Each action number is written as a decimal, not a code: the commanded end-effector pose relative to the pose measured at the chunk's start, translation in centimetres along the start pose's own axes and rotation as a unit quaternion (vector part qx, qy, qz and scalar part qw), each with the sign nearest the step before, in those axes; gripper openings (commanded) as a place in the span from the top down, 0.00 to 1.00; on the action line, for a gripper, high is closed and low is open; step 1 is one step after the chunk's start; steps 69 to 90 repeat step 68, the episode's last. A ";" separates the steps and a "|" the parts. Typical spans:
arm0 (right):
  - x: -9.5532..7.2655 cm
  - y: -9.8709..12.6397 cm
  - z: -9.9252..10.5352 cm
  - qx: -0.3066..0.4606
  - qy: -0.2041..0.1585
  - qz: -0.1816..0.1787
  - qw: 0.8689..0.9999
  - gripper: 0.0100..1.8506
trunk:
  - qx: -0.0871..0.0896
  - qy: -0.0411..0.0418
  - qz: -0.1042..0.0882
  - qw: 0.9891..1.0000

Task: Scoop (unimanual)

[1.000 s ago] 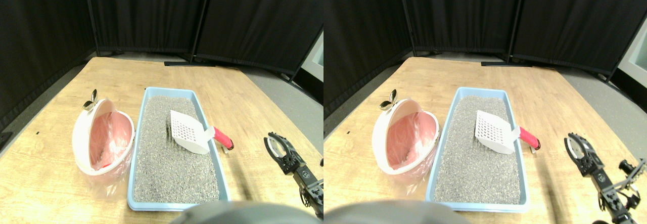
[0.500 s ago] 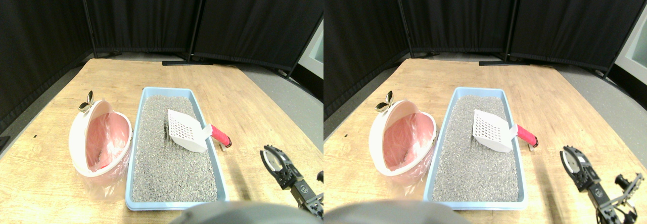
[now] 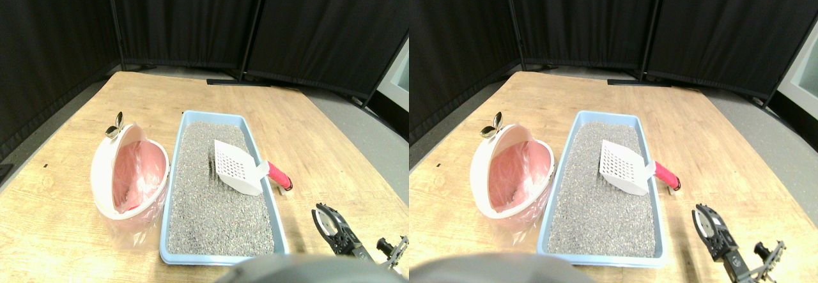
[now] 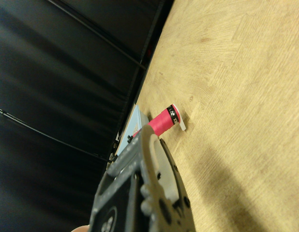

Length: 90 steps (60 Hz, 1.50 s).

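Beyond end effector (image 3: 327,222), apart: scoop (image 3: 239,165) handle

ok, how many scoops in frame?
1. The white slotted scoop lies in the blue litter tray, its red handle sticking out over the tray's right rim. None other visible.
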 end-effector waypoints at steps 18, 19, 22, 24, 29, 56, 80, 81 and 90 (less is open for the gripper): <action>0.3 1.1 0.9 -0.008 -0.029 0.027 0.999 0.97 | -0.011 0.003 0.000 1.000; 0.3 1.1 0.9 -0.008 -0.029 0.027 0.999 0.97 | -0.011 0.003 0.000 1.000; 0.4 1.1 1.0 -0.010 -0.029 0.037 0.999 0.97 | -0.011 0.003 -0.001 1.000; 0.4 1.1 1.0 -0.010 -0.029 0.037 0.999 0.97 | -0.011 0.003 -0.001 1.000; 0.3 1.2 1.2 -0.011 -0.030 0.028 0.999 0.97 | -0.012 0.003 0.000 1.000; 0.2 1.6 1.4 -0.012 -0.029 0.037 0.999 0.97 | -0.016 0.002 0.001 1.000; 0.2 1.8 1.4 -0.014 -0.028 0.037 0.999 0.97 | -0.017 0.003 0.002 1.000; 0.2 1.8 1.4 -0.014 -0.028 0.037 0.999 0.97 | -0.017 0.003 0.002 1.000; 0.2 1.8 1.4 -0.014 -0.028 0.037 0.999 0.97 | -0.017 0.003 0.002 1.000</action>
